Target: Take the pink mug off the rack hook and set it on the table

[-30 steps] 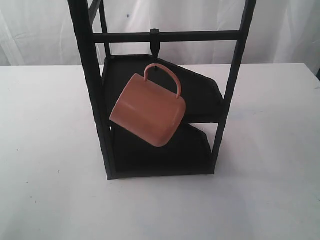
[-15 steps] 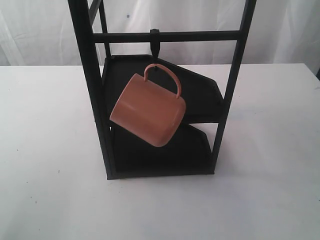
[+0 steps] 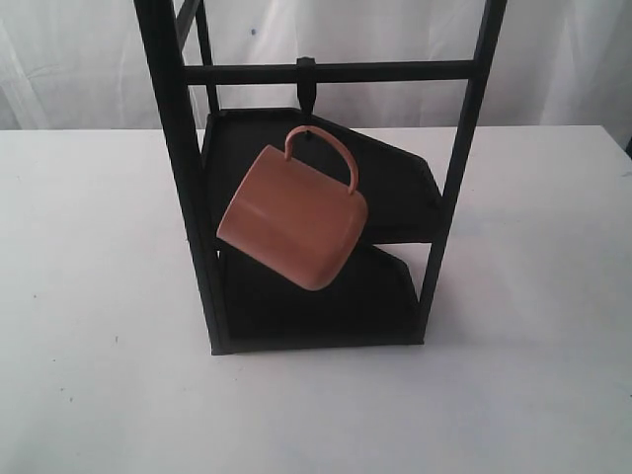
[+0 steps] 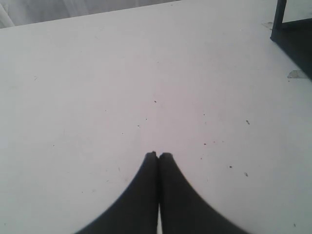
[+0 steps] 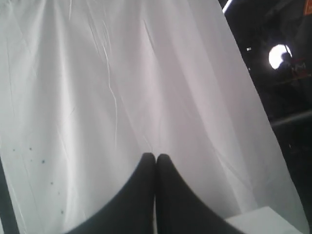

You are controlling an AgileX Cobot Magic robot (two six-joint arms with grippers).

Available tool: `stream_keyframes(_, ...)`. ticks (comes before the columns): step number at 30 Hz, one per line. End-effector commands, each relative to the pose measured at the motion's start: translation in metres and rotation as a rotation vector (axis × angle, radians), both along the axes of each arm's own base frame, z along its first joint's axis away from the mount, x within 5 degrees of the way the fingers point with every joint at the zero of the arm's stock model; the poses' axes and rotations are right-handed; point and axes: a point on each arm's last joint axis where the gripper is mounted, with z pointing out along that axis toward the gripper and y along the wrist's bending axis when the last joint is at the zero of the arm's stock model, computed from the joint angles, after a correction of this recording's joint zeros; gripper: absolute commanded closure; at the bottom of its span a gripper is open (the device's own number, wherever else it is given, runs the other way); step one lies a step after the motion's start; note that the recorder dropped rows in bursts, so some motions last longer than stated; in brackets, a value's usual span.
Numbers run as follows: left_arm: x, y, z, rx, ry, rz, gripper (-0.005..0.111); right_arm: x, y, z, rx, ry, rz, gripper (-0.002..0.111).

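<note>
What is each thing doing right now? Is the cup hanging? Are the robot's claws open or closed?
pink mug: hanging tilted by its handle on the hook, unheld
rack: upright on the table
left gripper: shut, empty, above the table
right gripper: shut, empty, facing a curtain

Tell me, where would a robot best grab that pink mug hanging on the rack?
Probably the pink mug by its round body, coming from the open front. Its thin handle is taken up by the hook, and the rack has shelves behind and a post close beside it.
</note>
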Motion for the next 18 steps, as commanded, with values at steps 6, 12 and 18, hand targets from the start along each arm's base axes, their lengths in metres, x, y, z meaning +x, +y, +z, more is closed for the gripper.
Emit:
stream_keyframes(6, 0.0, 0.0, 0.0, -0.006, -0.005, 0.003, 0.107, 0.05, -0.005, 0.002, -0.183, 0.428, -0.049, 0.108)
stream_keyframes(12, 0.0, 0.0, 0.0, -0.006, -0.005, 0.003, 0.107, 0.078, -0.008, -0.015, -0.146, 0.677, -0.02, 0.108)
stream_keyframes(18, 0.0, 0.0, 0.0, -0.006, -0.005, 0.003, 0.107, 0.099, 0.001, -0.008, -0.202, 0.947, 0.066, 0.108)
